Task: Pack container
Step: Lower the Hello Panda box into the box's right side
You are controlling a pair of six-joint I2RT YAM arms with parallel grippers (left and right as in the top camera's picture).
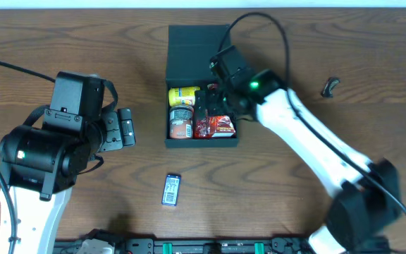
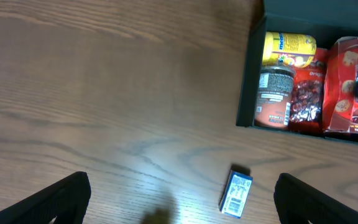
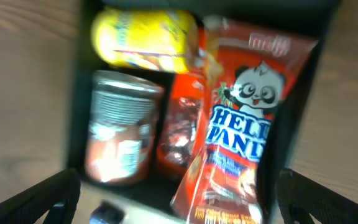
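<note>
While the left gripper (image 1: 125, 128) hovers over the table (image 1: 62, 42) with jaws apart and empty, a small blue-and-white packet (image 1: 171, 189) lies to its right. At centre-back, the open container (image 1: 196, 46) holds snacks (image 1: 220, 127), with the right gripper (image 1: 208, 99) above them, jaws likewise apart.

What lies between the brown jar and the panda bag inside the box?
A small dark-red snack packet lies between the jar and the bag, inside the box. The left wrist view shows it best.
</note>
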